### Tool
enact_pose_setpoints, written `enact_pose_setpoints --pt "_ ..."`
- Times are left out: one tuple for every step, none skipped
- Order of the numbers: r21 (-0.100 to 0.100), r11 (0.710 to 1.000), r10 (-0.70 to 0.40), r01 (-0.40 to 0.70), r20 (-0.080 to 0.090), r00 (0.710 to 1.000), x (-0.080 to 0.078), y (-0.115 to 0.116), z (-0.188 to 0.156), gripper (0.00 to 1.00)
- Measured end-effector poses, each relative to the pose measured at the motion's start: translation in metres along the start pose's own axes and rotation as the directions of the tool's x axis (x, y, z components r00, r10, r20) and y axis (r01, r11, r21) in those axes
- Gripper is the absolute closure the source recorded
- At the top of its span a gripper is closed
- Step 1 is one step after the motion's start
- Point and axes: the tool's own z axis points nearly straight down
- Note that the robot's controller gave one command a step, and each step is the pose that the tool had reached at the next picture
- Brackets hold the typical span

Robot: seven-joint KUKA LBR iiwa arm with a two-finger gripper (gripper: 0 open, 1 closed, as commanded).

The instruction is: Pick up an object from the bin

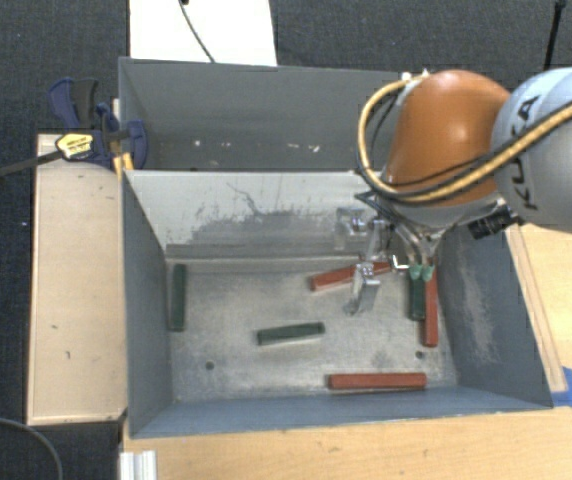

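My gripper (361, 301) hangs low over the bin's floor, right of the middle, under the orange wrist cover. A short red stick (328, 281) lies flat just left of it and runs up against its metal tip; whether they touch I cannot tell. Right of the gripper, along the bin's right wall, a dark green stick (417, 296) and a red stick (430, 324) lie side by side, pointing towards the front. A dark green stick (289, 335) lies flat on the floor in front and to the left of the gripper.
A longer red-brown stick (376, 380) lies along the front wall. Another dark green stick (177, 296) lies against the left wall. The arm and its orange cover overhang the bin's back right corner.
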Motion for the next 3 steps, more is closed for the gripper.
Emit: enact_pose_setpoints --pt "0.000 0.995 0.096 -0.096 -0.002 0.995 0.032 0.029 0.133 0.00" --pt "-0.001 0.995 0.101 -0.101 0.007 0.995 0.029 0.028 0.129 1.00" --pt "0.000 1.000 0.020 -0.020 0.013 1.000 0.074 0.007 -0.013 1.00"
